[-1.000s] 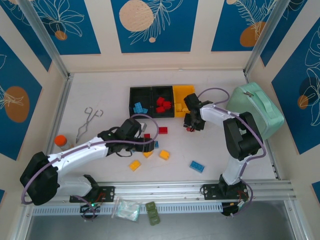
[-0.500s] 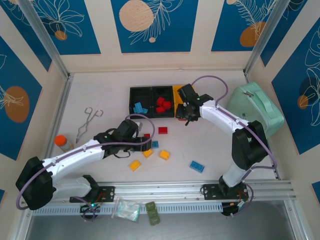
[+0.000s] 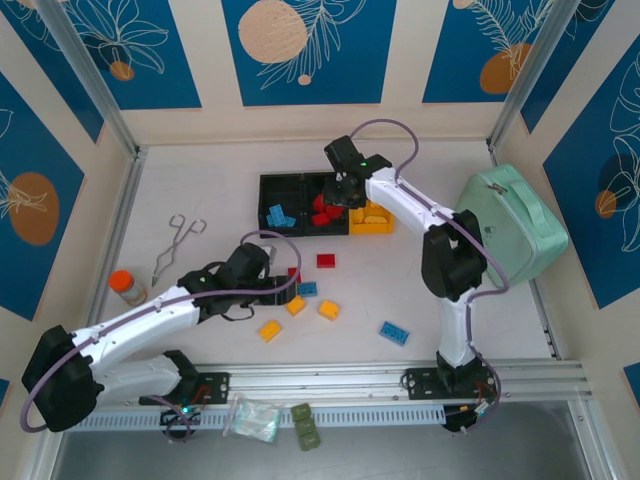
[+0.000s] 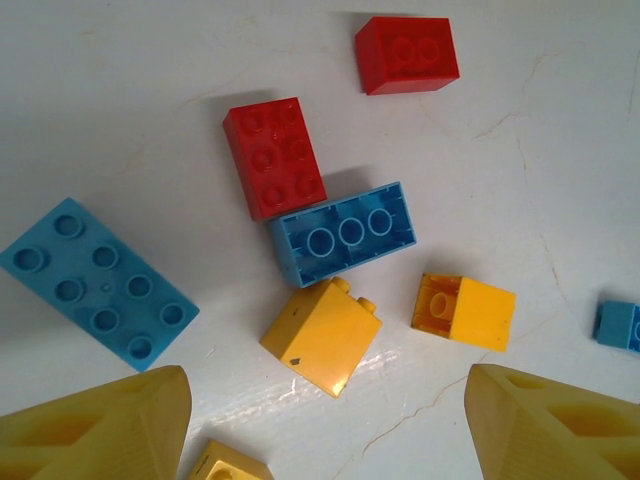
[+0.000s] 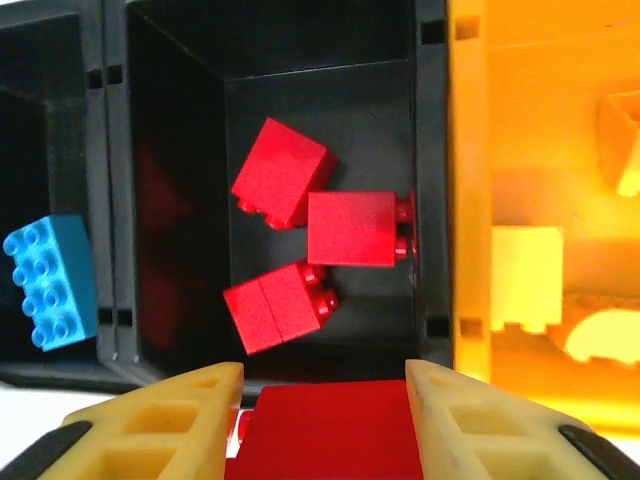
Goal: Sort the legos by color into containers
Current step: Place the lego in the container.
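My right gripper [image 3: 340, 192] hangs over the middle black bin [image 5: 432, 200], shut on a red brick [image 5: 335, 435]. Three red bricks [image 5: 350, 228] lie in that bin. To its left, the other black bin [image 5: 20, 150] holds light blue bricks [image 5: 52, 280]; to its right, the yellow bin [image 5: 468, 150] holds yellow bricks [image 5: 525, 275]. My left gripper [image 4: 330, 430] is open low over loose bricks on the table. A yellow brick [image 4: 322, 335] lies just ahead of its fingers [image 4: 110, 425]. Around it lie two more yellow [image 4: 465, 311], two blue [image 4: 345, 232] and two red ones [image 4: 275, 157].
A lone blue brick [image 3: 394, 333] lies front right. Metal tongs [image 3: 175, 245] and an orange-capped bottle [image 3: 125, 285] sit at the left. The mint-green case [image 3: 510, 215] stands at the right wall. A plastic bag [image 3: 250, 418] and olive blocks [image 3: 305, 425] rest on the front rail.
My right gripper carried the red brick from the table in front of the yellow bin back and left, to above the middle black bin. The left gripper drew back slightly over the loose bricks.
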You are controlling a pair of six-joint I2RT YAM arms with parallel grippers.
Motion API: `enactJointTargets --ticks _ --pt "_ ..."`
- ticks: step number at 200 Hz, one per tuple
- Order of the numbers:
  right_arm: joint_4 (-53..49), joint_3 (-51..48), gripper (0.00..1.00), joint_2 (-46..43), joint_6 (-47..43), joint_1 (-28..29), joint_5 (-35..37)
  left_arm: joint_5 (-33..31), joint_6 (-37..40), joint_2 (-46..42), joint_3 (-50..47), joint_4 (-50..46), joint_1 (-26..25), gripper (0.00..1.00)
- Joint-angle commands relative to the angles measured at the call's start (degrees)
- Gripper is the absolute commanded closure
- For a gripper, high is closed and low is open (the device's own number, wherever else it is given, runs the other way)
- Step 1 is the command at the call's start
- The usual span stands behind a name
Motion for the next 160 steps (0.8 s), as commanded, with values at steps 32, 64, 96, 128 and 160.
enactJointTargets --ticks 32,64,96,128,160 --pt "-8.0 16.4 0.66 11.1 -1.7 -0.4 0.5 -1.8 -1.1 -2.6 -0.9 -3.2 0.9 0.28" --pt "-9.9 22.2 0.66 15.3 -2.2 -0.3 2.9 -1.7 -1.5 -2.8 -1.4 -3.2 1.0 0.28" --pt "-11.9 27.0 0.64 18.5 -2.3 -0.4 4.3 -1.6 -1.7 -3.1 -2.1 -3.1 1.1 0.28" --pt "-14.4 31.3 0.54 20.8 -2.4 0.0 6.4 -1.5 -2.0 -3.2 -2.3 -3.0 1.1 0.28" --pt "-14.7 31.9 0.49 20.7 -2.2 0.1 6.5 -1.8 -2.3 -3.9 -2.5 -3.5 1.1 0.28"
